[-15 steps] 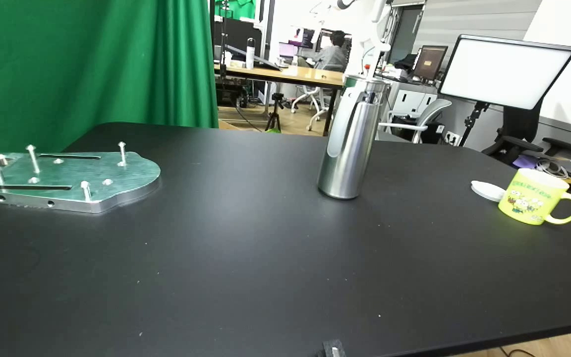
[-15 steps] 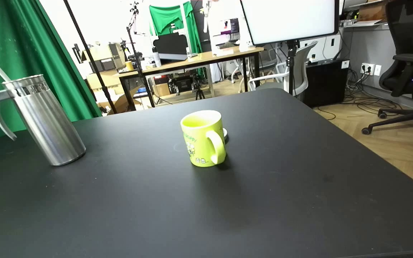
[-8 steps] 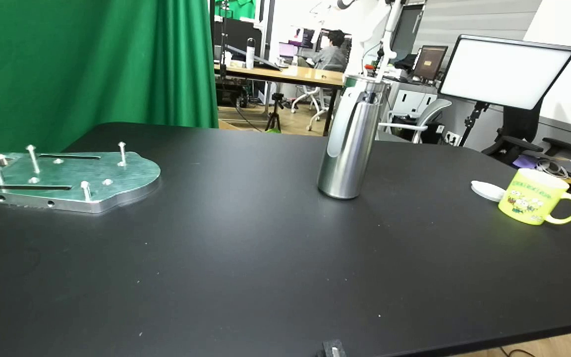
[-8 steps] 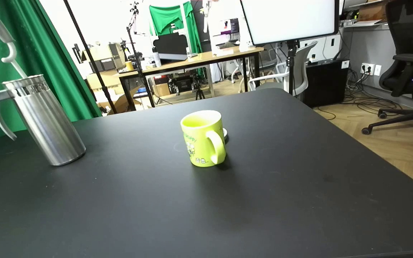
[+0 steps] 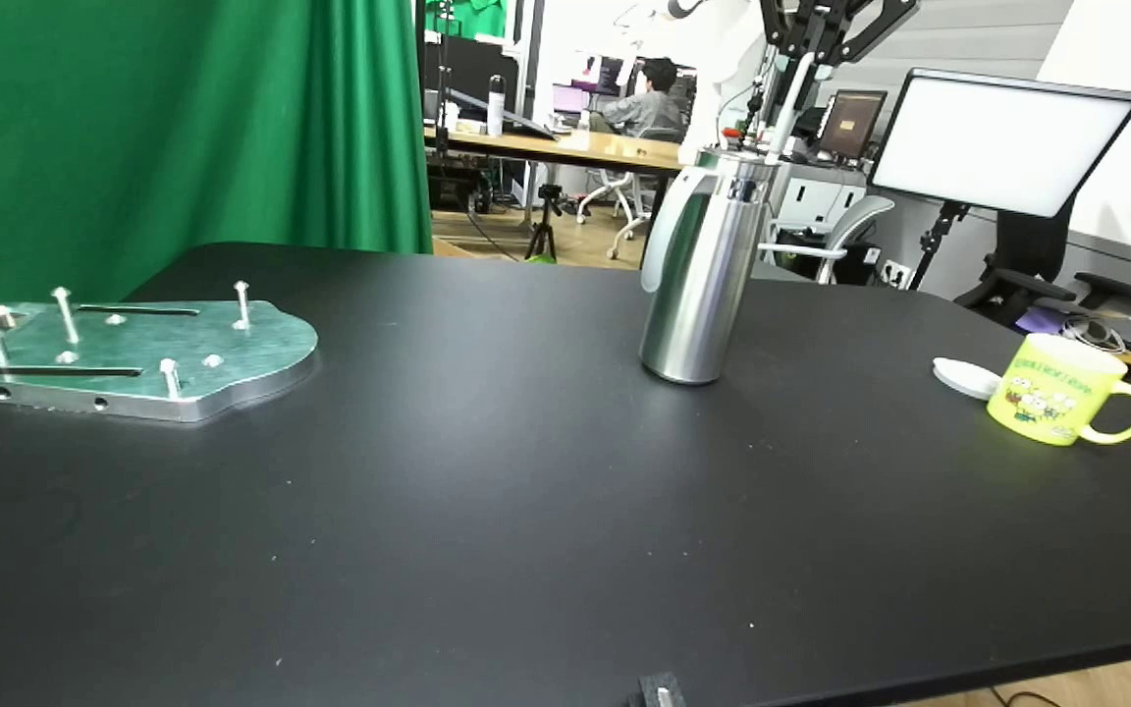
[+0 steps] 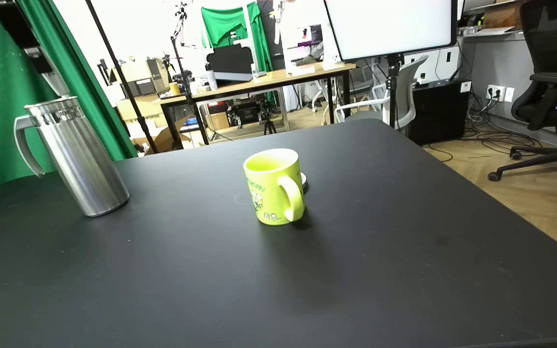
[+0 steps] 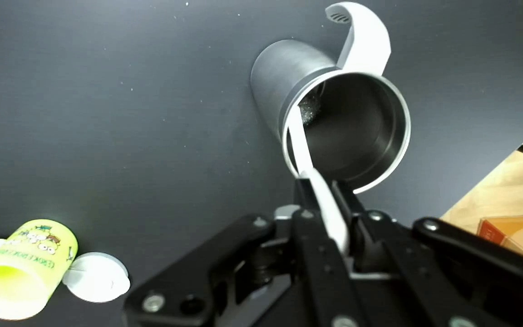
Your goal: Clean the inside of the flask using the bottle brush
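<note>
1. Wrist view: holding the bottle brush (image 7: 303, 156) in narrowly set fingers (image 7: 303, 193), reaching down inside the flask (image 7: 279, 77); may slip or swivel under hard scrubbing, being so slim.
2. Could tip or drag the flask, standing unbraced on the worktop (image 7: 152, 136), through sideways leverage from the bottle brush.
3. Might leave part of the interior unwashed by hugging one side.

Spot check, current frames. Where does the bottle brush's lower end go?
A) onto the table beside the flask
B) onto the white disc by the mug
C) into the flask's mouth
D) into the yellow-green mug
C: in the wrist view the bottle brush, clamped in the gripper, runs down into the open mouth of the flask.
</note>
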Motion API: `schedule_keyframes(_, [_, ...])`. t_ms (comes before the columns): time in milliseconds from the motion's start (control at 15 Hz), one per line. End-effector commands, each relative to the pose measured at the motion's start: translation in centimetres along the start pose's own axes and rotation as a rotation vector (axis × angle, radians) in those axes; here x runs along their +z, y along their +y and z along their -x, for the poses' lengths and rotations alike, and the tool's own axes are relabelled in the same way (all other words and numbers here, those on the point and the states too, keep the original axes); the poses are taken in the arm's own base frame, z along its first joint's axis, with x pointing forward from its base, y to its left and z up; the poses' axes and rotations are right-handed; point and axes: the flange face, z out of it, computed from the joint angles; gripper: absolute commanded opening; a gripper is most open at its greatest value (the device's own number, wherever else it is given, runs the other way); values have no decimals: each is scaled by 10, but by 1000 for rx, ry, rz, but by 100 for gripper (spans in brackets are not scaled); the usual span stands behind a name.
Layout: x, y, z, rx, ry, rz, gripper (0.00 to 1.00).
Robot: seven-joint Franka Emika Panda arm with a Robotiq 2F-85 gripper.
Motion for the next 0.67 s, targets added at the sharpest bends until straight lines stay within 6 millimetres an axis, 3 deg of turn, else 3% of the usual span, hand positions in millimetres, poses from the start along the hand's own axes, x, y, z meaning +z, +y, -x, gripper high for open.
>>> schedule_keyframes(0, [-6,-12,3,-4,1,3,4])
schedule_keyframes(600, [-72,-27,58,-60,46,-24,4])
